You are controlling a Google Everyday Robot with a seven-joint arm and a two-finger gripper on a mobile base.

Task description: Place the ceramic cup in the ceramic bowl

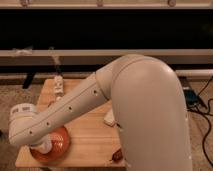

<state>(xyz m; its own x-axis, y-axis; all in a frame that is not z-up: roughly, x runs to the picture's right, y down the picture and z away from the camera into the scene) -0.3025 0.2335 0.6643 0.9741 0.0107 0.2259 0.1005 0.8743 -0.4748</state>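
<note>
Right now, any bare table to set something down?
Bare wood between the bowl, the pale block and the dark object at the front edge. Left is crowded: the arm and end effector cover the bowl.

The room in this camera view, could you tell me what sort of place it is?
Probably a lab or office test area: a small wooden table on carpet, cables on the floor, a dark window behind. The gripper is over the ceramic bowl.
</note>
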